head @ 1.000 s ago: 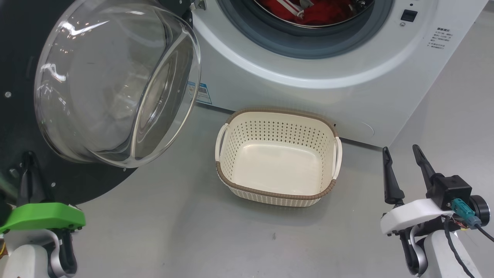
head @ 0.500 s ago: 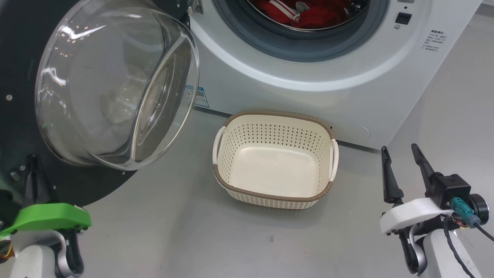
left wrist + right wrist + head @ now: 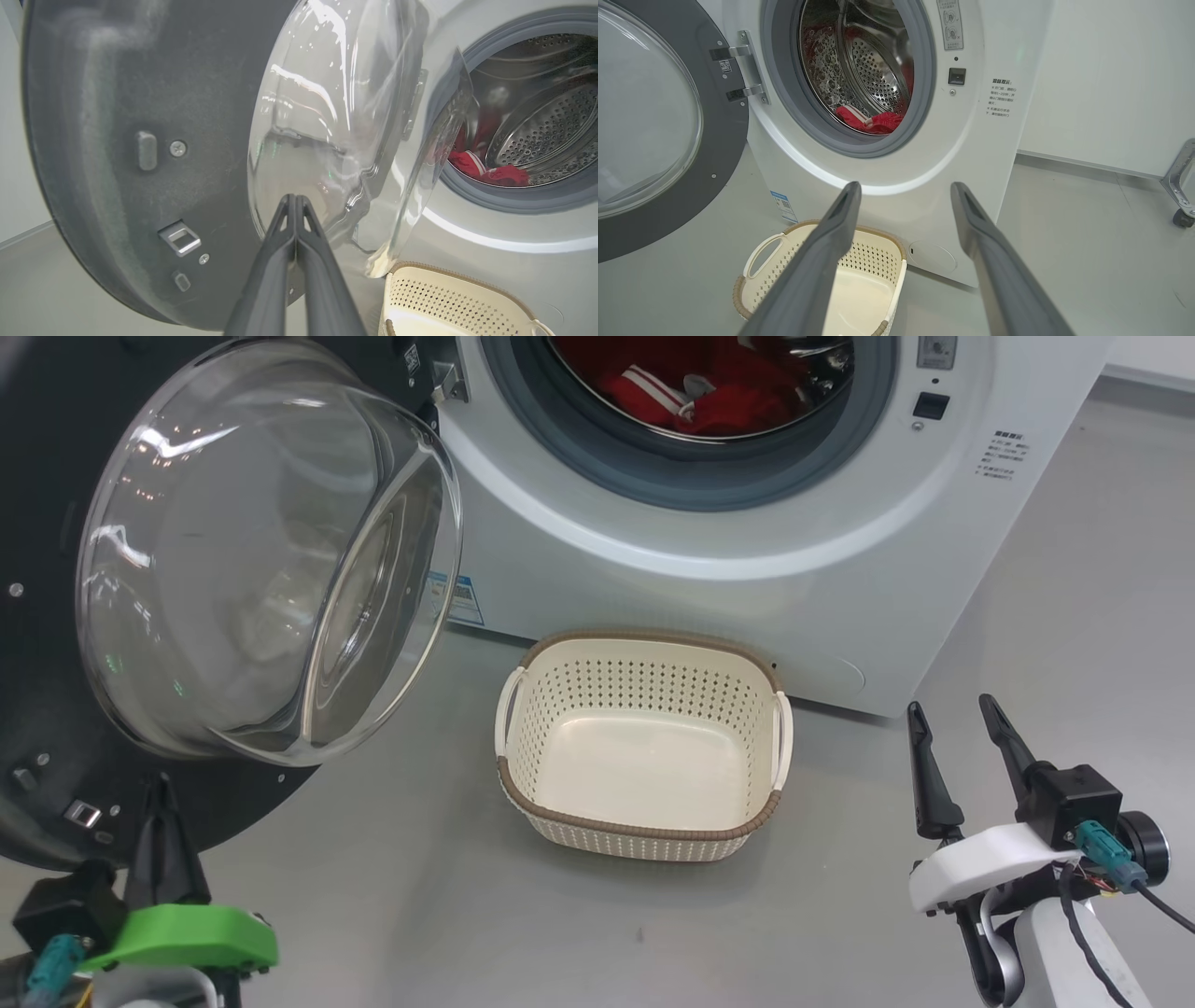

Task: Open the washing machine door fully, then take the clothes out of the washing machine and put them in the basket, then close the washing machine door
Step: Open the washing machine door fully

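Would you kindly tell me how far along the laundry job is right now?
Done: the washing machine door stands swung wide open. In hand: nothing; the right gripper is open and empty, the left gripper shut by the door. Remaining: the red clothes lie inside the washing machine, the basket is empty, and the door needs closing.

Bright, even light; glare streaks the glass bowl (image 3: 271, 560); wrist views bend edges.
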Robot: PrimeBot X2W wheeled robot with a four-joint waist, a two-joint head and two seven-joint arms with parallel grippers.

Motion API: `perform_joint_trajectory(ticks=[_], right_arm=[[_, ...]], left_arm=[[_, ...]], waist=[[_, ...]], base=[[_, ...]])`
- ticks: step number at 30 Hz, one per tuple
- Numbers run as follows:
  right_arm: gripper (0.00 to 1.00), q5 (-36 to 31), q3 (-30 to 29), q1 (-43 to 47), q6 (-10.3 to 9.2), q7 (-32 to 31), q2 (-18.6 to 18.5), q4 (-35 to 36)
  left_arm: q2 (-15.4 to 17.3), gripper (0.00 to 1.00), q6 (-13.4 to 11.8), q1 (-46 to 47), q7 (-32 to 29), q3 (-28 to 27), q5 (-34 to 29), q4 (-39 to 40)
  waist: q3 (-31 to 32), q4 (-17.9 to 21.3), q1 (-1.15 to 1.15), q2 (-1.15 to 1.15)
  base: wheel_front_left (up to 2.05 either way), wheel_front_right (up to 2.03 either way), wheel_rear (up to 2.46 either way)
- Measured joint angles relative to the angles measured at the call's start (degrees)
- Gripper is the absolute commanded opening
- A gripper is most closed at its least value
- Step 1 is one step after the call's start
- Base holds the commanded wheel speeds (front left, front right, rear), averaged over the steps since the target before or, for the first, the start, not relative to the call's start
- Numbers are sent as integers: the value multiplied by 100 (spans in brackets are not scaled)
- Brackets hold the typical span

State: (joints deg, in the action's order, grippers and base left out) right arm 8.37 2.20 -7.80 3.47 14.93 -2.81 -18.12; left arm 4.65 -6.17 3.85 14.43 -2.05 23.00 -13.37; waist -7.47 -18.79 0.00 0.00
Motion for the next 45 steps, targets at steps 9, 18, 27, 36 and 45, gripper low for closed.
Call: perform_joint_trajectory(ticks=[9, 18, 27, 36, 45], right_arm=[[100, 29, 10, 146, -2, 0, 9, 23], [100, 294, 229, 232, -7, 0, 19, 129], [100, 380, 394, 268, -64, 0, 21, 257], [100, 527, 545, 377, -168, 0, 20, 387], [100, 573, 657, 391, -221, 0, 21, 492]], left_arm=[[-73, 0, 181, -419, 1, 405, -92, 355], [-76, 100, 318, -637, -8, 667, -93, 599], [-75, 100, 396, -682, -169, 843, -120, 777], [-52, 100, 410, -691, -332, 856, -126, 868], [-1, 100, 437, -708, -486, 873, -145, 955]], waist=[[209, 138, 0, 0], [306, 399, 0, 0], [342, 745, 0, 0], [351, 1191, 0, 0], [324, 1687, 0, 0]], base=[[0, 0, 0], [0, 0, 0], [0, 0, 0], [0, 0, 0], [0, 0, 0]])
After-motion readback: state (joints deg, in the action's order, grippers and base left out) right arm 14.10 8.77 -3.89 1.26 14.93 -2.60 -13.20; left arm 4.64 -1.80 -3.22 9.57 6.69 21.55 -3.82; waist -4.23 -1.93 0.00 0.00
